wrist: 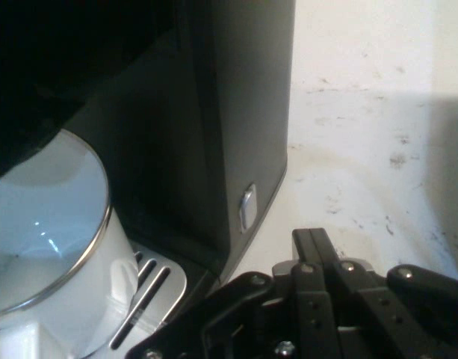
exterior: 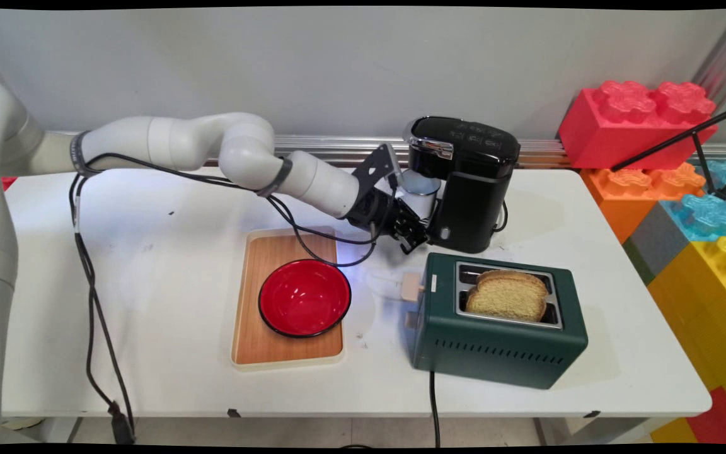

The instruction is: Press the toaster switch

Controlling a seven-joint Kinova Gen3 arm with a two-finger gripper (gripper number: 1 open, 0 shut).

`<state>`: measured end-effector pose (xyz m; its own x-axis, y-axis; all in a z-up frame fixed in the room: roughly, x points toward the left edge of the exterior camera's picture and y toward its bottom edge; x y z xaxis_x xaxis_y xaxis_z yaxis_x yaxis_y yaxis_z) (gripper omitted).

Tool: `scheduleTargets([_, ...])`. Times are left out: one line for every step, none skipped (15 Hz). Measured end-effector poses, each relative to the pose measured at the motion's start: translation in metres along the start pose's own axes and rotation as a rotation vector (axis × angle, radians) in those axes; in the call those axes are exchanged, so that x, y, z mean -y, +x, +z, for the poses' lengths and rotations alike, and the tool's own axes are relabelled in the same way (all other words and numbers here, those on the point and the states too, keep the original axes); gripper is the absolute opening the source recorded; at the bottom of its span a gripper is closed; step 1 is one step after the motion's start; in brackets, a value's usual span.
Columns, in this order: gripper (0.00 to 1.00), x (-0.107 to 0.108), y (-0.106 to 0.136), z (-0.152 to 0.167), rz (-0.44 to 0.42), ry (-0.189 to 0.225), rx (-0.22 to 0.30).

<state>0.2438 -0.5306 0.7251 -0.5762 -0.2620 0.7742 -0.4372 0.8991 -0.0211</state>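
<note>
The end effector (exterior: 414, 238), its state impossible to tell, is hovering beside the white cup (exterior: 418, 192) sitting under the black coffee maker (exterior: 470, 183) on the tabletop (exterior: 149, 252); likely light, rigid, slippery, best gripped around its wall.
</note>
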Motion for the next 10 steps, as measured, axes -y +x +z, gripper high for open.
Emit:
scheduleTargets([0.0, 0.001, 0.002, -0.005, 0.003, 0.0, 0.002])
scheduleTargets([0.0, 0.001, 0.004, -0.01, 0.006, 0.001, 0.005])
scheduleTargets([0.0, 0.002, 0.007, -0.016, 0.009, 0.003, 0.008])
scheduleTargets([0.0, 0.002, 0.01, -0.022, 0.012, 0.001, 0.012])
scheduleTargets([0.0, 0.001, 0.013, -0.028, 0.017, -0.004, 0.018])
scheduleTargets([0.0, -0.001, 0.016, -0.033, 0.024, -0.012, 0.024])
scheduleTargets([0.0, -0.002, 0.019, -0.037, 0.03, -0.016, 0.027])
scheduleTargets([0.0, -0.003, 0.023, -0.043, 0.038, -0.022, 0.031])
scheduleTargets([0.0, -0.005, 0.028, -0.05, 0.044, -0.026, 0.033])
scheduleTargets([0.0, -0.006, 0.034, -0.058, 0.051, -0.028, 0.033])
